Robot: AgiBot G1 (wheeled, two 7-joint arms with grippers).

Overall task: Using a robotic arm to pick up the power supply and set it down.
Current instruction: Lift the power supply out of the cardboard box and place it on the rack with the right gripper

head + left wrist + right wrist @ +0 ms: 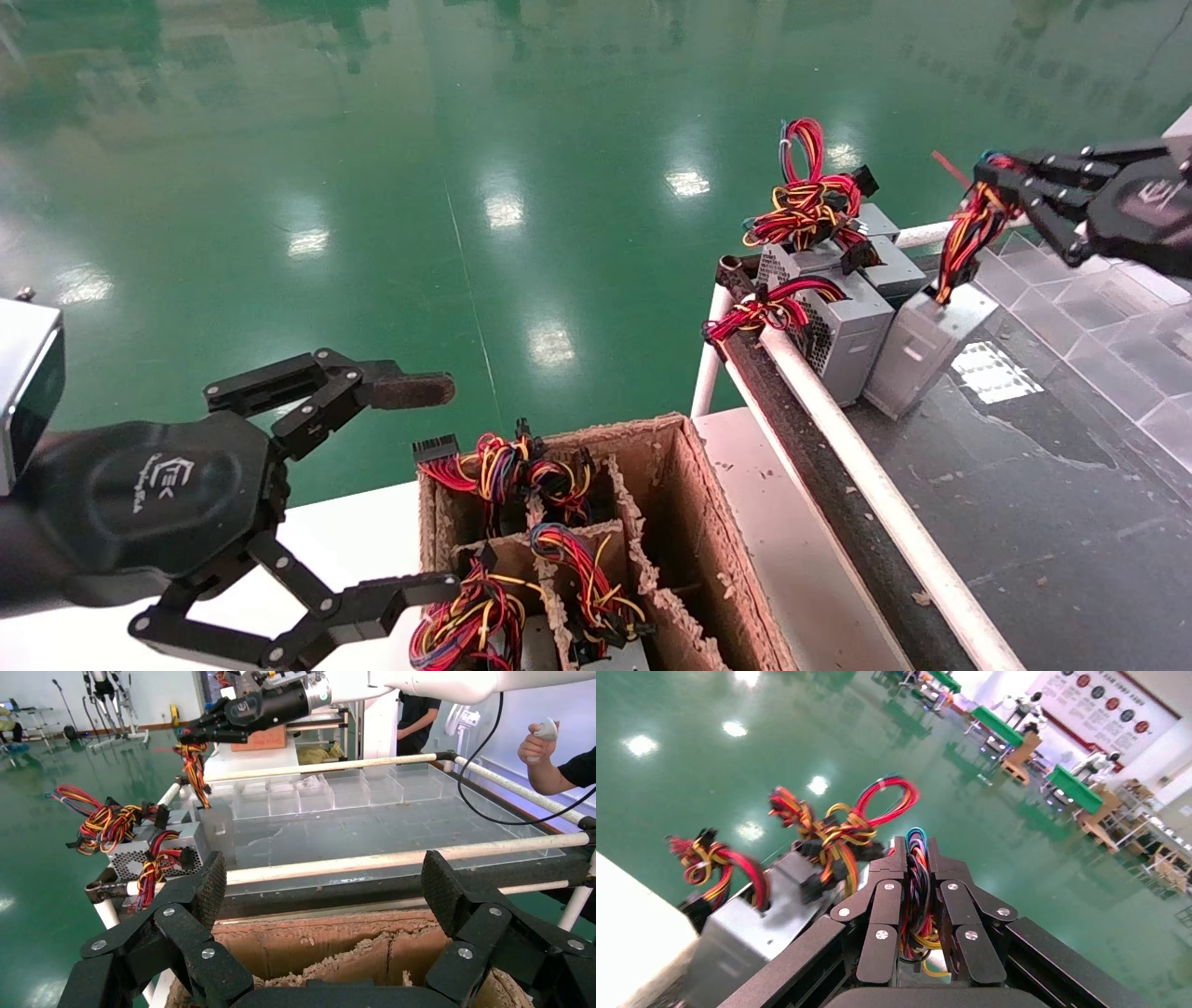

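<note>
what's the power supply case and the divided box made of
The power supply hanging by its wires from the right pincer looks like bare grey sheet metal, with flat folded faces and a dull sheen. The divided box seems to be brown corrugated cardboard, with ragged, torn edges.

From the head we look down across the cardboard box (559,522) and table (931,522); both wrist cameras look closely past their fingers, sharing the power supplies (151,855).

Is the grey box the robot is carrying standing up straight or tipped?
Tipped. The power supply hangs slanted by its wires from the shut right gripper, one lower corner near the table.
</note>
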